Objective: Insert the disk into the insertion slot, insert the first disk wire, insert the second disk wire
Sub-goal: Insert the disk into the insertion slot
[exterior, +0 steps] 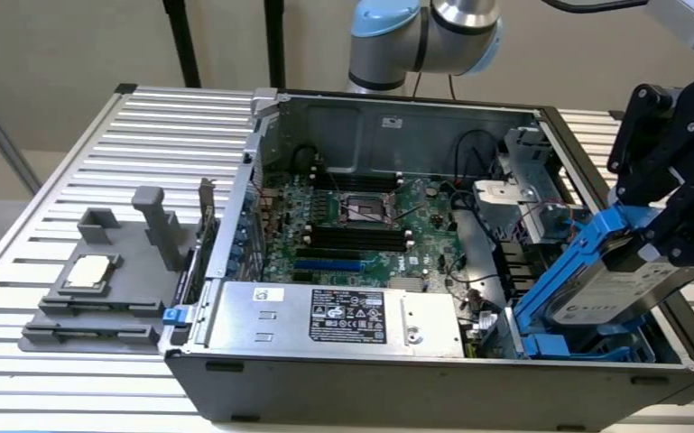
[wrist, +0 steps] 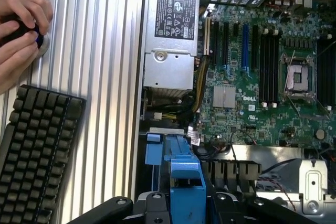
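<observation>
Slatted metal table [exterior: 69, 180] carries an open PC case [exterior: 443, 390], which takes up the centre of the exterior view. The robot arm [exterior: 425, 32] comes in at 12 o'clock. Inside the case the mobo [exterior: 359, 225] lies flat at centre, w/ a grey PSU box [exterior: 263, 317] along the near wall at 6 o'clock. A grey fixture [exterior: 142, 262] sits on the table at 9 o'clock, well apart from the work. In the wrist view a black keyboard [wrist: 37, 156] lies on the slats beside the case. The black gripper [exterior: 666, 236], at 3 o'clock, is clamped on the upper end of the disk [exterior: 617, 287]. The disk is tilted: top end raised out past the case edge, lower end dipping toward the insertion slot [exterior: 569, 347] at 4 o'clock, not seated. Can't tell if it touches the rails. A person's hands [wrist: 18, 30] rest on a small dark object near the keyboard. A CPU chip [exterior: 90, 272] sits on the fixture.
</observation>
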